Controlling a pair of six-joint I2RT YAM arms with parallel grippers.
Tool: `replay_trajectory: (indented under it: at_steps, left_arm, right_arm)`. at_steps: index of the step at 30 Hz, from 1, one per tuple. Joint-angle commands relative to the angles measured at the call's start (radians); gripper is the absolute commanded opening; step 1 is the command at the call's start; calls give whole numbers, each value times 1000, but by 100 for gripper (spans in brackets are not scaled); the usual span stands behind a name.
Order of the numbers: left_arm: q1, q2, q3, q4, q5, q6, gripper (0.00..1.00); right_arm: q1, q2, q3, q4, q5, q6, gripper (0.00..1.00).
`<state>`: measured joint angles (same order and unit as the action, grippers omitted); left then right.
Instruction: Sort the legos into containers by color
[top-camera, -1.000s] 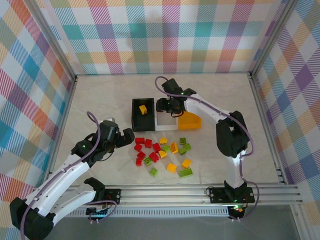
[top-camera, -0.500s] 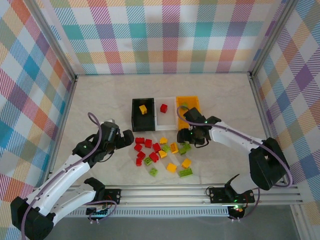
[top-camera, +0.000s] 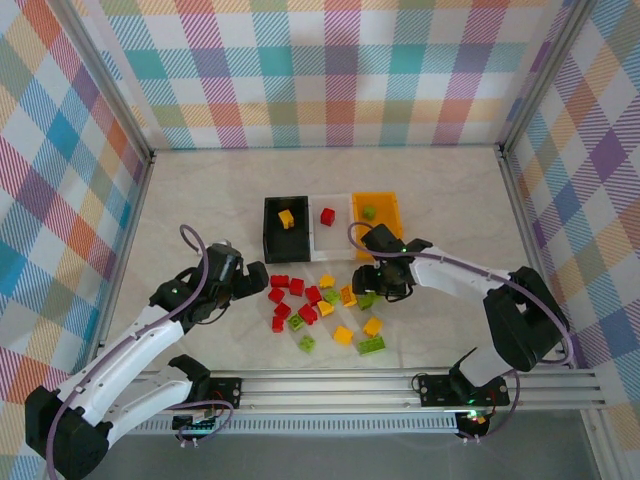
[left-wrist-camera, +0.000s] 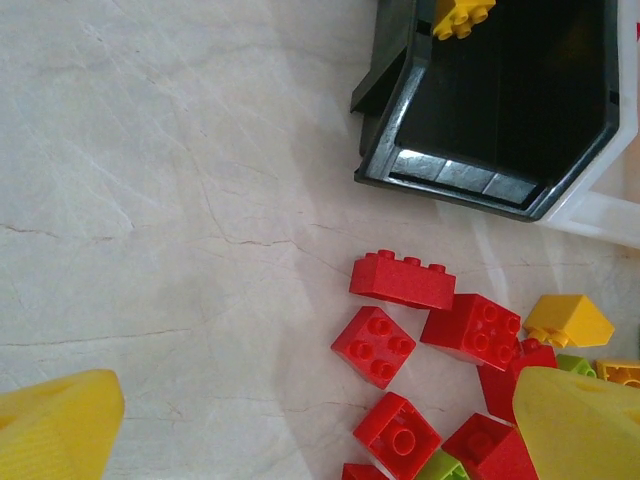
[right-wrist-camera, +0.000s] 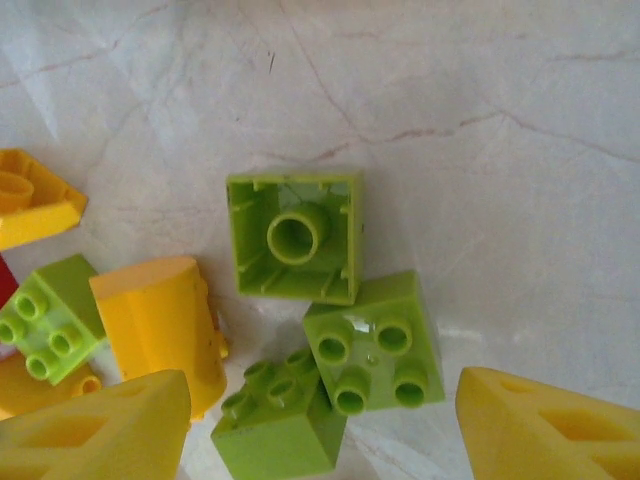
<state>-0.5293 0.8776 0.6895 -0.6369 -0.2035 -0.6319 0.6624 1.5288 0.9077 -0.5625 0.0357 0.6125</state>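
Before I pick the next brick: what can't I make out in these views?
- Top view: the right gripper covers part of the green bricks under it.
- Left wrist: the top edge cuts off the black bin and the yellow brick inside.
- Right wrist: the left edge cuts off a yellow-orange brick.

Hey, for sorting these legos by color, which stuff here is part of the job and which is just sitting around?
Part of the job:
loose legos in red, yellow and green
black bin holding a yellow brick
white bin holding a red brick
orange bin holding a green brick

Just there:
metal rail at the near edge
checked cloth walls
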Motion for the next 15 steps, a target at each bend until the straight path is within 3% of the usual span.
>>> replay_trajectory:
  at_steps: [1,15]
  left_arm:
    - [11,7,-13,-1,-16,-8,100]
    - [17,9,-30,4,-19,-10,100]
  right_arm:
    - [3,43,53,40,52,-6,71]
    - [4,200,122,37,110,-22,55]
